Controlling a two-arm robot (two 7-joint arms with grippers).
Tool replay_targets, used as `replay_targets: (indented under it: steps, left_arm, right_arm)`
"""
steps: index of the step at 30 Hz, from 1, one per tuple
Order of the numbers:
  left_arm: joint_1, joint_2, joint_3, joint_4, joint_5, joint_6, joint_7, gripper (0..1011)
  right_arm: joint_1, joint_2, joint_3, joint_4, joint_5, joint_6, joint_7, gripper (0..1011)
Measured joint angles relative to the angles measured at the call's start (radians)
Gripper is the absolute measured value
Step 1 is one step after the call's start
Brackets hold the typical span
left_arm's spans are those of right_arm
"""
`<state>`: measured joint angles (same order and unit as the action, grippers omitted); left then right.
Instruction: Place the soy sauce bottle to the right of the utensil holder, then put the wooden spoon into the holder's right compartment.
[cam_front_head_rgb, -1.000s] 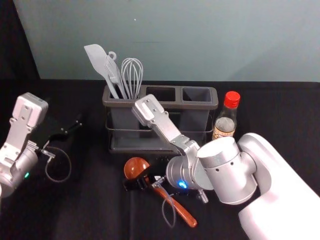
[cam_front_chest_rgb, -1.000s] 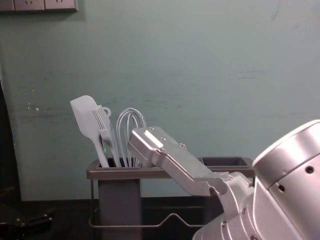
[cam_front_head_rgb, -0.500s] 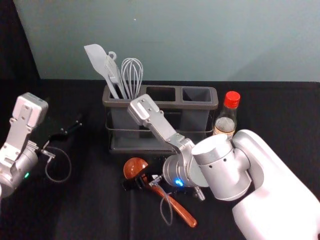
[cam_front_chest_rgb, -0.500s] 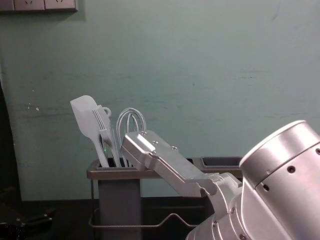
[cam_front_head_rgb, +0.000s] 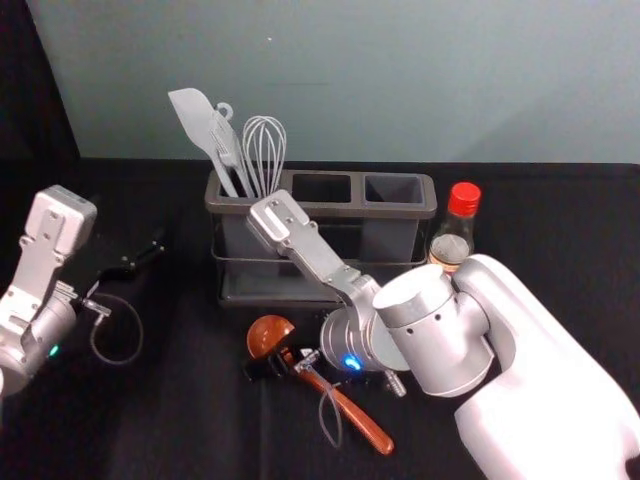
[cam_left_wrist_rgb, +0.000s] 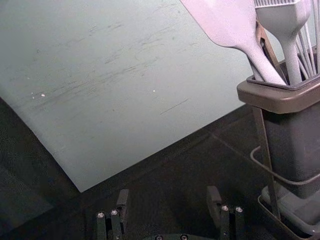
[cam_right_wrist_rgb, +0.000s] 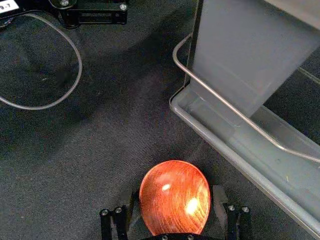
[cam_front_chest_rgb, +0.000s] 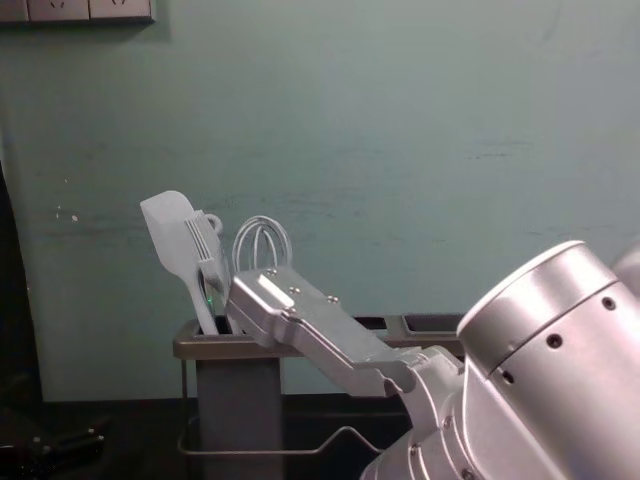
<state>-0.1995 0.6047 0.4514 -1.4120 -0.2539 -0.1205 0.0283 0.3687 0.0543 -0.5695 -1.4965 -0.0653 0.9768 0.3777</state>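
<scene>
The soy sauce bottle (cam_front_head_rgb: 451, 232) stands upright just right of the utensil holder (cam_front_head_rgb: 320, 208), its lower part behind my right arm. In front of the holder lies the wooden spoon (cam_front_head_rgb: 362, 418), bowl toward the holder's left part and handle toward the front right. My right gripper (cam_front_head_rgb: 272, 366) is low over the spoon near its bowl. In the right wrist view, that gripper (cam_right_wrist_rgb: 175, 202) is open, its fingers on either side of the spoon's bowl (cam_right_wrist_rgb: 175, 195). My left gripper (cam_front_head_rgb: 140, 262) is parked left of the holder; in the left wrist view, this gripper (cam_left_wrist_rgb: 167, 205) is open.
A white spatula (cam_front_head_rgb: 200, 125), a fork-shaped tool and a whisk (cam_front_head_rgb: 264, 150) stand in the holder's left compartment. The wall (cam_front_head_rgb: 400, 80) rises behind the table. My right forearm (cam_front_head_rgb: 545, 370) spans the front right, close to the bottle.
My right arm has shifted slightly left, its gripper still low at the spoon. The spoon, bottle, holder and left arm have not visibly moved.
</scene>
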Motion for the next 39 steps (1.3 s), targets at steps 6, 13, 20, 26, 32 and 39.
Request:
replay_targets:
  steps: [6,13,20,26,32,39]
  left_arm:
    - [0.000,0.000,0.000,0.000,0.000,0.000,0.000,1000]
    - [0.000,0.000,0.000,0.000,0.000,0.000,0.000,1000]
    - [0.000,0.000,0.000,0.000,0.000,0.000,0.000,1000]
    - [0.000,0.000,0.000,0.000,0.000,0.000,0.000,1000]
    - [0.000,0.000,0.000,0.000,0.000,0.000,0.000,1000]
    - [0.000,0.000,0.000,0.000,0.000,0.000,0.000,1000]
  right_arm:
    - [0.008,-0.007,-0.003,0.011,-0.013,-0.003,0.008,1003]
    - [0.010,-0.018,0.001,0.019,-0.027,-0.007,0.016,1002]
    - [0.010,-0.023,0.008,0.026,-0.037,-0.008,0.029,1003]
    - [0.007,-0.027,0.014,0.030,-0.046,-0.012,0.039,1003]
    - [0.002,-0.031,0.023,0.029,-0.057,-0.020,0.045,920]
    - [-0.004,-0.038,0.033,0.027,-0.066,-0.024,0.050,837]
